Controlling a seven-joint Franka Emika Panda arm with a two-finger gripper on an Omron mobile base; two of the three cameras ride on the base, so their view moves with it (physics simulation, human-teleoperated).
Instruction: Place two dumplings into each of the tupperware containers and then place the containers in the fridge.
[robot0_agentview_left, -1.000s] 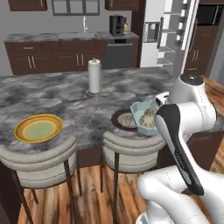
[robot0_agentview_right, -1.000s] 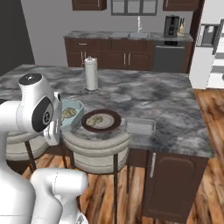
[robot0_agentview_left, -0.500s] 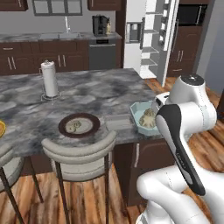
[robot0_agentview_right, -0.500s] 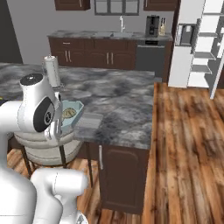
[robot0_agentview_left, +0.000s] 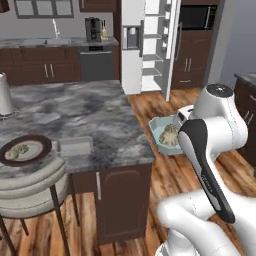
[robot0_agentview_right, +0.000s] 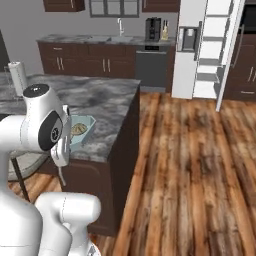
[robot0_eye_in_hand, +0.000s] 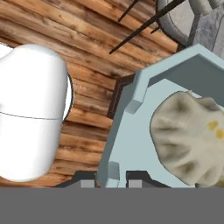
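You have the blue container (robot0_agentview_left: 167, 136) pinched by its rim, the gripper (robot0_eye_in_hand: 113, 171) clamped on the near wall, with dumplings (robot0_eye_in_hand: 191, 138) resting on its floor. It hangs out over the wood floor (robot0_agentview_right: 190, 165), off the end of the island counter (robot0_agentview_left: 75, 120), level with the countertop. From the right base camera the container (robot0_agentview_right: 81, 129) shows just past the arm's wrist, with dumplings (robot0_agentview_right: 77, 129) inside it.

Carry it flat. A rim grip on a shallow lidless tray gives little hold against tipping, so any roll of the wrist could slide the dumplings toward the low side or let the tray pivot between the fingers. Drive and swing slowly, and keep the tray's floor level.

The fridge (robot0_agentview_left: 150, 47) stands well ahead with its door (robot0_agentview_left: 172, 50) open and white shelves (robot0_agentview_left: 151, 71) exposed. Line the base up square to the opening before you reach, so the arm goes straight in and does not sweep past the door edge. Pick a shelf with headroom, bring the tray in above it, lower until it sits, and only then let go.

The clear container (robot0_agentview_left: 75, 146) waits on the counter beside the dark plate (robot0_agentview_left: 24, 150), near the stool (robot0_agentview_left: 30, 185); it looks like your next trip.
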